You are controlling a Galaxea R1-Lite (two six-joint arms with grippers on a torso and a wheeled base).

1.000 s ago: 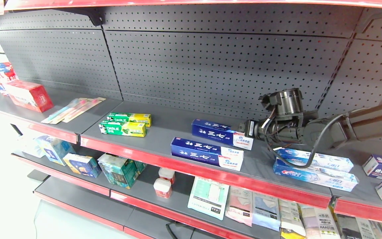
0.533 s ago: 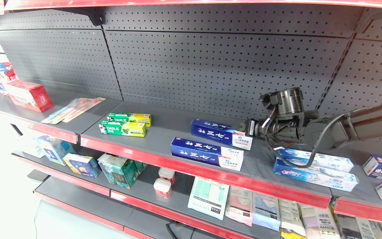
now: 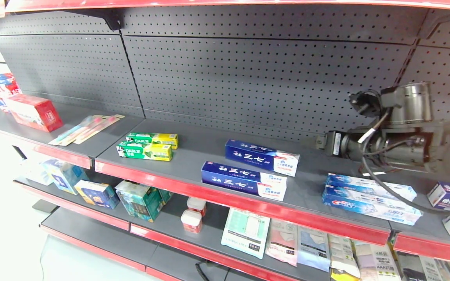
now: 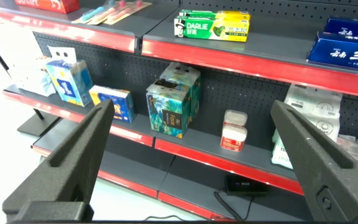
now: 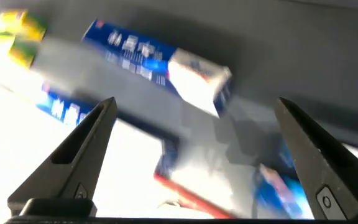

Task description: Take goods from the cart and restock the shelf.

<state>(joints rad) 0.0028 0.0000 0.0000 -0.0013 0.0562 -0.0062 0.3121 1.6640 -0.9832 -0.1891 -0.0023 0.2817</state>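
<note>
Two dark blue toothpaste boxes lie on the grey shelf [image 3: 209,142], one at the rear [image 3: 262,156] and one at the front [image 3: 244,180]. My right gripper [image 3: 313,143] hovers above the shelf to the right of the rear box, apart from it. In the right wrist view it [image 5: 196,106] is open with nothing between its fingers, and the blue box [image 5: 160,62] lies beyond it. My left gripper [image 4: 197,155] is open and empty, held low in front of the lower shelves.
Two green toothpaste boxes [image 3: 147,146] lie left of the blue ones, and light blue boxes [image 3: 369,193] lie under my right arm. A red box [image 3: 33,112] and toothbrush packs [image 3: 86,128] are at far left. Teal boxes [image 4: 174,99] and small jars [image 4: 234,129] fill the lower shelf.
My right arm has drawn back to the right and upward, away from the rear blue toothpaste box. The box stays on the shelf where it was.
</note>
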